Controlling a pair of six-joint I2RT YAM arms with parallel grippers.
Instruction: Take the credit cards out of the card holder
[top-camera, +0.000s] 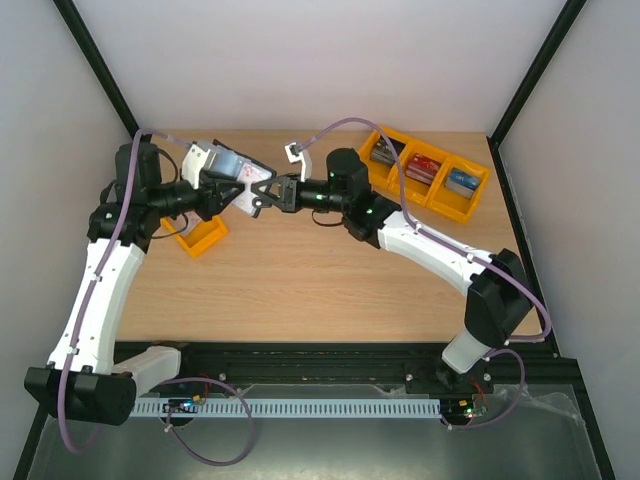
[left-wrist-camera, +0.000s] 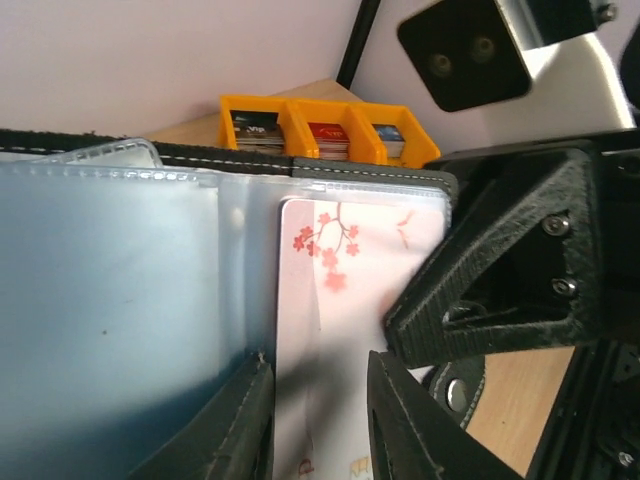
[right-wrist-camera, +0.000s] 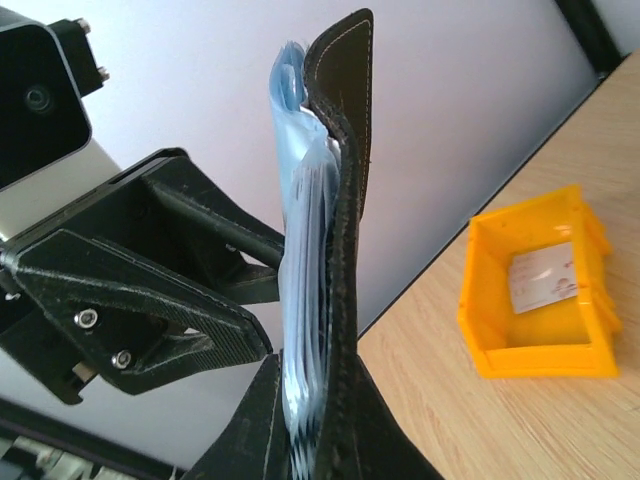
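Left wrist is showing me a card (left-wrist-camera: 345, 250) pocketed in the holder (left-wrist-camera: 120, 300), aloft just left of centre. Its corner is hiding behind the right gripper (right-wrist-camera: 318, 420), which is clamping the holder. Left gripper (left-wrist-camera: 320, 365) is hovering slightly parted, and a yellow bin (right-wrist-camera: 480, 330) is sitting below.

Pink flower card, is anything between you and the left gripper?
Yes, it seems so. The credit card sits inside a clear pocket of the card holder, so thin plastic appears to cover its face where the open left gripper reaches. The right gripper clamps the holder beside it.
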